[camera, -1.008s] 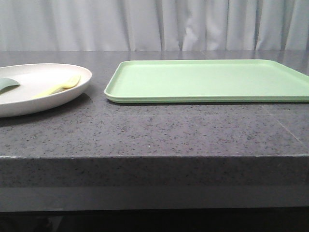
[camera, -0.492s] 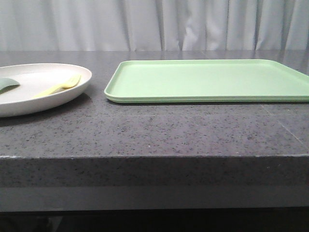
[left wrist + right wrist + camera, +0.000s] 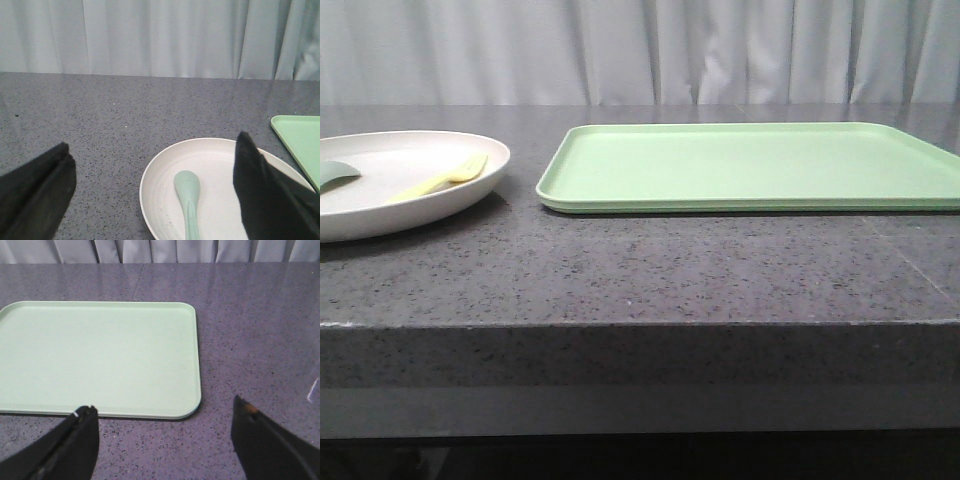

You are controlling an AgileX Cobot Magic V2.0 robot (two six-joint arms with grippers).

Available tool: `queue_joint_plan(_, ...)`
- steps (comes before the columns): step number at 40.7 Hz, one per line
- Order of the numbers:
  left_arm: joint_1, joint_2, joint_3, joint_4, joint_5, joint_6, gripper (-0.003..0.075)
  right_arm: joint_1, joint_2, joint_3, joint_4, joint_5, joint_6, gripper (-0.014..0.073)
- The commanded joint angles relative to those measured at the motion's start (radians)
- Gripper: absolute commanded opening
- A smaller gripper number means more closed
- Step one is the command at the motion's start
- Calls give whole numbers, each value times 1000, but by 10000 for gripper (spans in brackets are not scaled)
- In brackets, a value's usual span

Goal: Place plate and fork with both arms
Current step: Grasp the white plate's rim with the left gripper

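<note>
Resting beside the green tray (image 3: 750, 165), the plate (image 3: 380, 195) carries the fork (image 3: 445, 178) and a teal spoon (image 3: 188, 197). Both claws, left claw (image 3: 150, 195) and right claw (image 3: 165, 440), hang released; grasping likely comes next.

- Plate (image 3: 380, 195): large, round, shallow, cream-white, raised rim; sits flat on the dark speckled counter at the far left, partly cut off by the frame edge.
- Fork (image 3: 445, 178): small, pale yellow; lies inside the plate, tines toward its right rim.

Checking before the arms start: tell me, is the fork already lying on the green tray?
No, the fork lies inside the plate, beside the empty-looking green tray.
</note>
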Motion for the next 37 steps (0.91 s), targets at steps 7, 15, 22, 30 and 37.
queue_joint_plan(7,-1,230,-200,1,72,-6,566,1,7,-39,0,-116,-5,580)
queue_joint_plan(15,-1,471,-434,1,337,-42,566,1,7,-39,0,-116,-5,580)
queue_joint_plan(22,-1,647,-611,10,583,-62,566,1,7,-39,0,-116,-5,580)
queue_joint_plan(30,-1,851,-771,53,830,-62,566,1,7,-39,0,-116,-5,580)
queue_joint_plan(37,-1,979,-851,72,896,-62,566,1,7,-39,0,-116,-5,580)
